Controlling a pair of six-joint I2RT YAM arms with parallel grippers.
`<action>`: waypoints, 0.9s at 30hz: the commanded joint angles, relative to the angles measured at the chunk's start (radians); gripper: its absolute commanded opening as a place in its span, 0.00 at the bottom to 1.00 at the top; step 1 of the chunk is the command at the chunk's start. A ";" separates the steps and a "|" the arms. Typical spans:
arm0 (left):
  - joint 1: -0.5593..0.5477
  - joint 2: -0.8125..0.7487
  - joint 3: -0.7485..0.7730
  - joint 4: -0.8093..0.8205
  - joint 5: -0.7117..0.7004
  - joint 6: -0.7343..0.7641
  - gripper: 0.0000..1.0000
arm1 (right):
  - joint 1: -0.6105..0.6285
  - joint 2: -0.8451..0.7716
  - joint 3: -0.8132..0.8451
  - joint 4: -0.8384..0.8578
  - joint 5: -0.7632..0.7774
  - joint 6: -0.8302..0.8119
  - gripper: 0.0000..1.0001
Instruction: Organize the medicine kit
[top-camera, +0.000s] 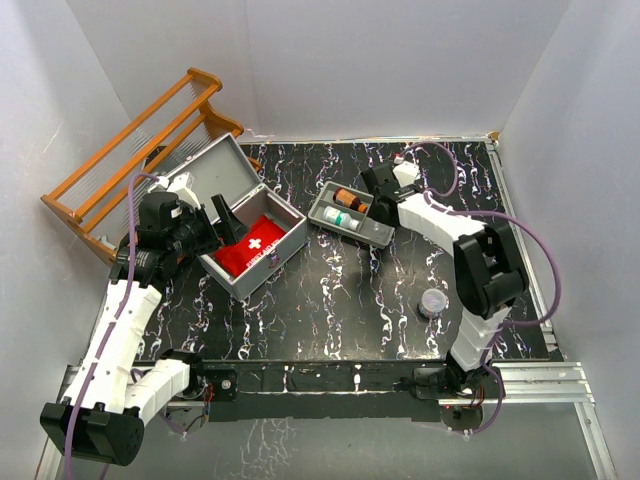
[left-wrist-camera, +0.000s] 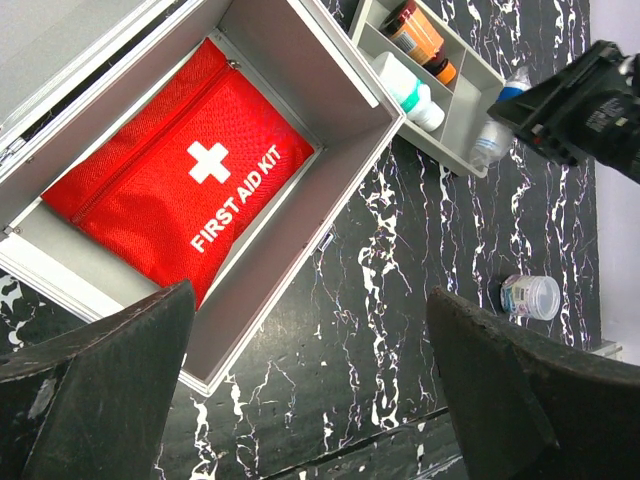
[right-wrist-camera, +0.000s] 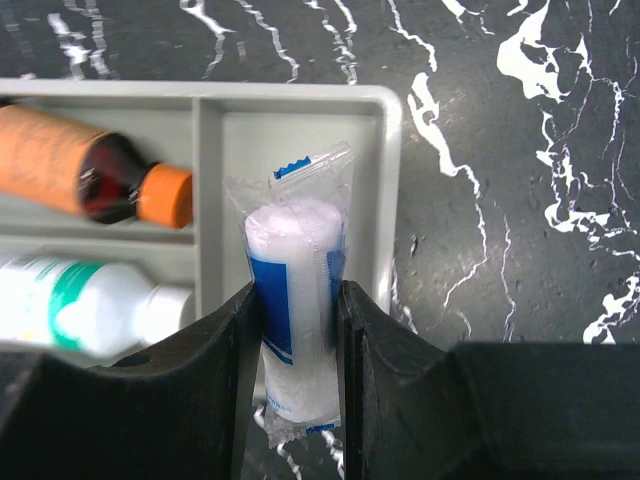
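**Case open at left, right claw clamped on wrapped roll**

The medicine kit (top-camera: 258, 272), a grey metal rectangular case, sits on the left part of the black, white-veined desk (top-camera: 330, 300). Its hinged lid is thrown back toward the far left. Inside lies a flat red mesh-fabric pouch (left-wrist-camera: 190, 180) printed with a white cross and FIRST AID KIT.

The left claw (left-wrist-camera: 310, 300) hangs above the case's near corner, its dark fingers spread wide and gripping nothing.

To the right of the case, just apart from it, is a shallow grey tray (right-wrist-camera: 300, 92) with rounded corners and dividers. One compartment holds an amber bottle (right-wrist-camera: 60, 170) with an orange cap, lying flat. Beside it lies a white plastic bottle (right-wrist-camera: 90, 305) with a green band.

The right claw (right-wrist-camera: 297, 320) is clenched on a white cylindrical gauze roll (right-wrist-camera: 297, 250) in clear crinkled wrap with blue print, over the tray's end compartment. Contact with the tray floor cannot be told.

A small round clear jar (left-wrist-camera: 530, 296) stands nearer, on the right. A slatted wooden rack (top-camera: 130, 150) leans at the far left.
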 joint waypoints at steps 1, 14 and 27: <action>0.000 -0.015 0.035 -0.020 0.014 -0.011 0.99 | -0.023 0.060 0.069 0.030 0.051 -0.017 0.32; 0.001 -0.007 0.089 -0.130 -0.232 0.062 0.98 | -0.032 0.061 0.097 0.071 -0.076 -0.109 0.58; 0.001 0.017 0.062 -0.198 -0.454 -0.003 0.89 | -0.021 0.156 0.171 0.086 -0.212 -0.144 0.33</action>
